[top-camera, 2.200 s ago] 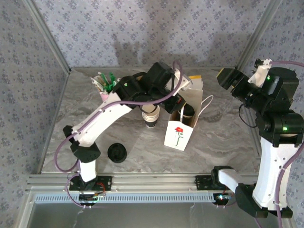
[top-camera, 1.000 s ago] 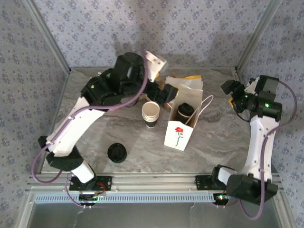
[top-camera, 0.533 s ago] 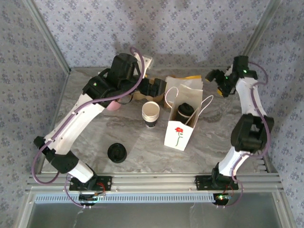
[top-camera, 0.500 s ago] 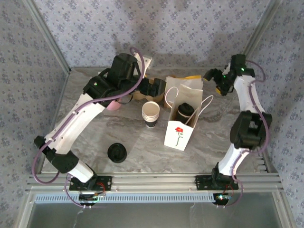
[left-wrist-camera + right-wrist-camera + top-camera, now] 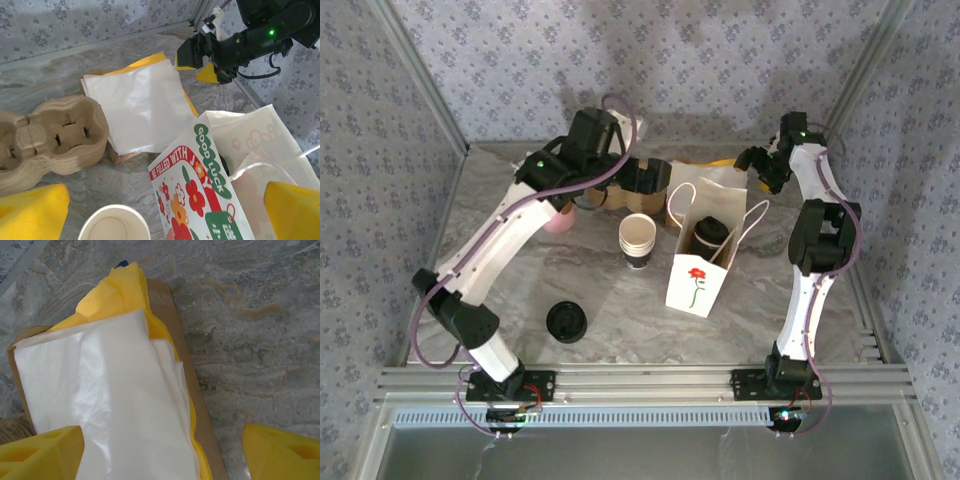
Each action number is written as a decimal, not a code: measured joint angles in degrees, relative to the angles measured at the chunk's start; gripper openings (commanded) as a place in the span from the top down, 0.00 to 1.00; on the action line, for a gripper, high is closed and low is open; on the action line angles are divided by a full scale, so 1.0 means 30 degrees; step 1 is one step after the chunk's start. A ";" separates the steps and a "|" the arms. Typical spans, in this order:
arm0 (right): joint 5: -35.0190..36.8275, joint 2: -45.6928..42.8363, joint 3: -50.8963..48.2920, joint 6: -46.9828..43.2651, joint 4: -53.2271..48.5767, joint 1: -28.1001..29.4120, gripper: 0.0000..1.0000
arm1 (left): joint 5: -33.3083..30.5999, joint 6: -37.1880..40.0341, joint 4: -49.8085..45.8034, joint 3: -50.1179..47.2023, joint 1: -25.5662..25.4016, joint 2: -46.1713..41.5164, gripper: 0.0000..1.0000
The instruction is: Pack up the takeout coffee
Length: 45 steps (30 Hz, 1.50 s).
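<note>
A grey marbled worktop (image 5: 620,310) is seen. A white paper bag (image 5: 697,280) with a red flower is stood near its middle, with a stack of cups (image 5: 638,241) just beside it on the left. A black lid (image 5: 566,322) is laid nearer the front, apart from both. Toward the back, a cardboard carrier (image 5: 50,140) is set touching a pile of white, yellow and brown sheets (image 5: 137,107).

A loose black lid (image 5: 566,322) lies near the stacked white cups (image 5: 638,240), cardboard carrier (image 5: 55,130) behind.
</note>
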 measured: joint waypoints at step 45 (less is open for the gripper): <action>0.0845 0.0146 -0.0219 -0.1610 0.1676 0.1217 0.56 | 0.0357 -0.0328 -0.1654 0.2922 -0.0204 0.2244 0.00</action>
